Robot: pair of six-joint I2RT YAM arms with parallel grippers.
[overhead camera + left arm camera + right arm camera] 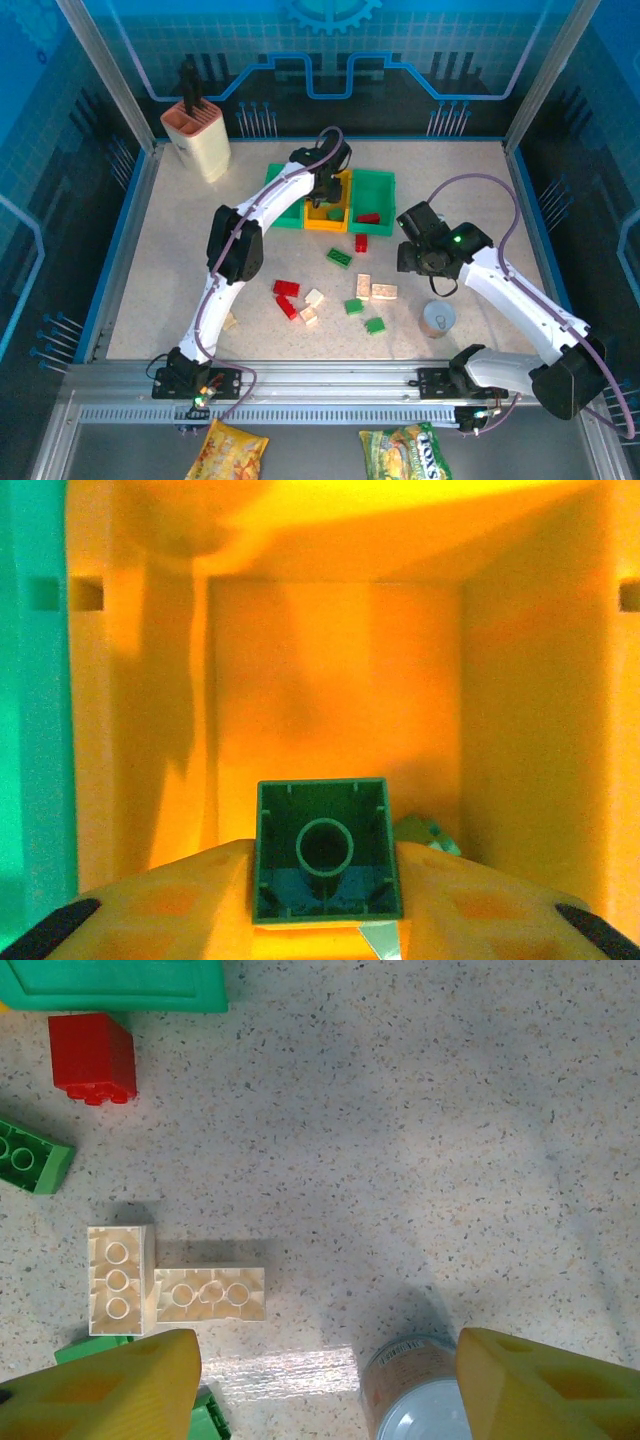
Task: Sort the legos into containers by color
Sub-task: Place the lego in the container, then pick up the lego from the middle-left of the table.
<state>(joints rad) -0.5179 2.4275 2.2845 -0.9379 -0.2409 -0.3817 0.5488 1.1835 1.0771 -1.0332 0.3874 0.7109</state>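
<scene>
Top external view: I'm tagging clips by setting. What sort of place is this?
Likely a robot test cell: speckled table walled by blue panels, two arms bolted to an aluminium rail, sorting bins.

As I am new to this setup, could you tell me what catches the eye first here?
The left gripper holds a green brick over the floor of the orange bin, the middle of three. The right gripper hangs open over the table near two cream bricks and a grey can.

Table (170,250) bare at 9 o'clock; bricks (383,291) clutter ctr, bins (389,195) at 12, can (438,318) at 4, holder (200,140) at 11.
</scene>
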